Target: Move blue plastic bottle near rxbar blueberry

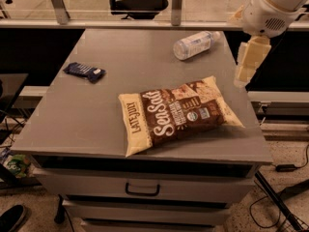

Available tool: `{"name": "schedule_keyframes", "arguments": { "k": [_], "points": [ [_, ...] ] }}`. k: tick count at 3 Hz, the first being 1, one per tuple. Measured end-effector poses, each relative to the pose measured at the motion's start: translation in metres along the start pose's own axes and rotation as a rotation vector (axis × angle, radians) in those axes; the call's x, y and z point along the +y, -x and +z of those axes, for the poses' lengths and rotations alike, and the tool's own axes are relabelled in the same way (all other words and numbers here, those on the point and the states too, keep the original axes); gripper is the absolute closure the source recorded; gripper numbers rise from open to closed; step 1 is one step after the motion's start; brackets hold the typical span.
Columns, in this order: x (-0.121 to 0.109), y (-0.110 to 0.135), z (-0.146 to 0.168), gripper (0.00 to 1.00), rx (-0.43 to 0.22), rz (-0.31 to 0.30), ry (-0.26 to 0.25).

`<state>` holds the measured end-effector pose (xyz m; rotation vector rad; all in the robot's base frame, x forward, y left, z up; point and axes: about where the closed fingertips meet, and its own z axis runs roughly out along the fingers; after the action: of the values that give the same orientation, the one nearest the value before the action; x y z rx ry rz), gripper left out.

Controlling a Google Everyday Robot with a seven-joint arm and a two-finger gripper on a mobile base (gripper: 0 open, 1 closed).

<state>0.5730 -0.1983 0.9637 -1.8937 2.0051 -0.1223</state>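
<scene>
Hanging beside the tabletop's (96,115) right edge, the hand (247,64) holds nothing; its opening I cannot tell. The bottle (193,45) and bar (84,71) lie well apart.

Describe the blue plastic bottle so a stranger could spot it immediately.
On the grey cabinet top, look to the far right corner, just left of the gripper hanging by that edge. The blue plastic bottle lies on its side there: clear and rounded, unlike the flat brown chip bag and the dark rxbar blueberry.

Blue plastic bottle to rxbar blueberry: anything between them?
Camera view: bare tabletop between blue plastic bottle and rxbar blueberry; chip bag sits further forward. Gripper hangs at the right edge.
</scene>
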Motion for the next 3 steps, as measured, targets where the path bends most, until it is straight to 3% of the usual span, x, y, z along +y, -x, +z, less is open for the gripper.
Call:
{"name": "schedule_keyframes", "arguments": {
  "k": [1,3],
  "points": [
    [-0.055,0.010,0.036,0.00,0.002,-0.091,0.002],
    [-0.118,0.018,0.088,0.00,0.046,-0.208,0.005]
  ]
}}
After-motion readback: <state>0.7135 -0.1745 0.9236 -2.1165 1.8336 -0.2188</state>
